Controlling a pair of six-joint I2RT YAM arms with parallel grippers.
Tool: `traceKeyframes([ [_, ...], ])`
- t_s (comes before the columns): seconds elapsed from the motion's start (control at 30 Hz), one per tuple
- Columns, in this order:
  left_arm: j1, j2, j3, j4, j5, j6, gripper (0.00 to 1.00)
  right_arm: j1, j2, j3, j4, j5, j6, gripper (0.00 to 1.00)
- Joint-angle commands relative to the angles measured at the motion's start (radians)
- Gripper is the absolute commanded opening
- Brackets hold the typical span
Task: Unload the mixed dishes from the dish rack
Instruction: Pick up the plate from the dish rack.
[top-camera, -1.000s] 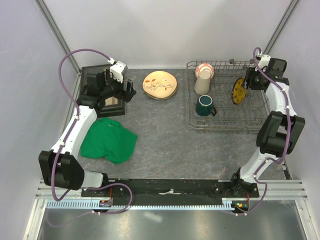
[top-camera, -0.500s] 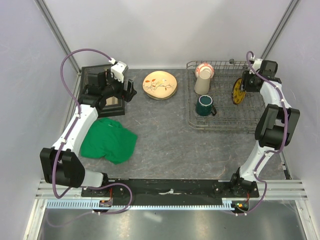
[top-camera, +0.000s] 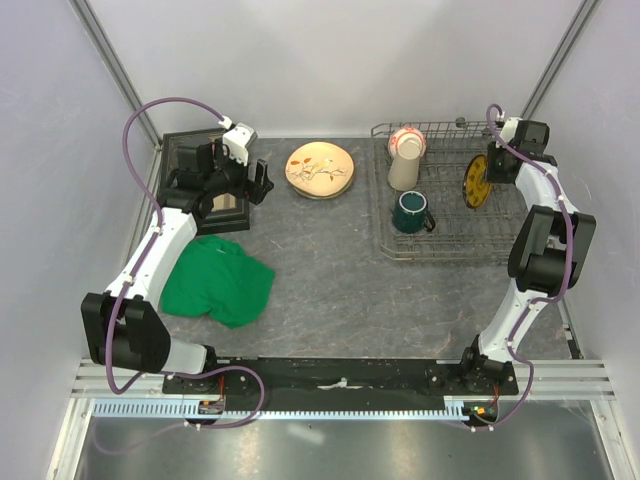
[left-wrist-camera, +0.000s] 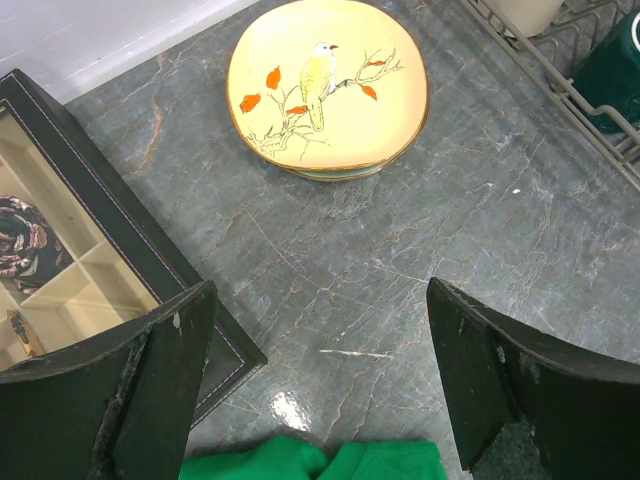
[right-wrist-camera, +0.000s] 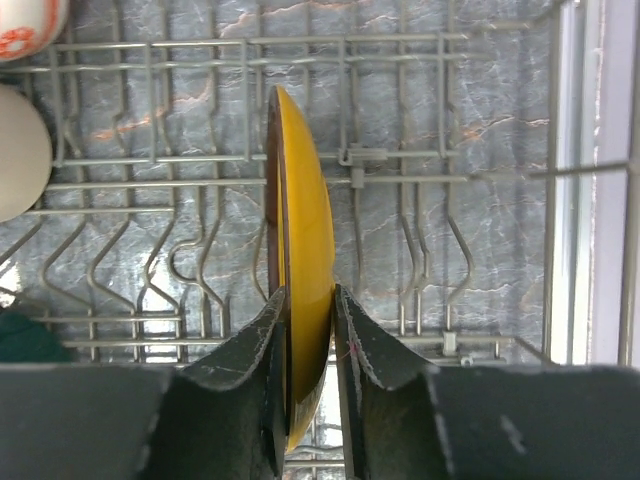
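The yellow plate (right-wrist-camera: 305, 220) stands on edge betw. the wires toward the right end of the dish rack (top-camera: 470, 256). The right gripper (right-wrist-camera: 308, 320) has a finger pressed on either face of its rim, pinching it. The rest of the load sits at the rack's left end: green mug (top-camera: 410, 211) upside down, beige cup (top-camera: 404, 170) behind it, red-and-white bowl (top-camera: 407, 138) just beyond. A bird plate (left-wrist-camera: 325, 85) is already out on the table (left-wrist-camera: 420, 260).

Risks, as I judge them: the grip is on a thin bit of glazed rim, so the plate could swivel or slip once lifted. A pull that isn't straight up could snag the lower edge on the wires and drag the rack (nothing seems to pin it down).

Views: the right wrist cam shows the pinch itself. From overhead the fingers are prob. on the plate, but it's too small to tell. Only the overhead gives the whole layout. The left wrist cam shows the left gripper (left-wrist-camera: 320, 380) spread wide, holding nothing, over bare table betw. the black box (left-wrist-camera: 150, 260) and the rack corner, w/ the green cloth (left-wrist-camera: 310, 462) just under it.
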Motion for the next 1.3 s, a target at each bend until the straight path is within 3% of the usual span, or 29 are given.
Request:
traceKeyframes([
  [0.0,0.004,0.005,0.011,0.039,0.008,0.004,0.92,0.003,-0.008,0.035,0.038,0.01,-0.028,0.2],
  [0.63,0.004,0.001,0.008,0.037,0.011,0.006,0.92,0.099,-0.157,0.032,0.003,0.189,-0.021,0.01],
  [0.93,0.004,0.007,0.019,0.039,0.021,0.006,0.92,0.136,-0.241,0.051,-0.026,0.279,-0.047,0.0],
  [1.13,0.003,-0.009,0.038,0.008,0.201,0.029,0.9,0.142,-0.361,0.04,-0.08,0.203,-0.05,0.0],
  [1.27,0.0,0.008,0.115,-0.052,0.348,0.057,0.89,0.145,-0.492,0.025,-0.126,0.053,-0.068,0.0],
])
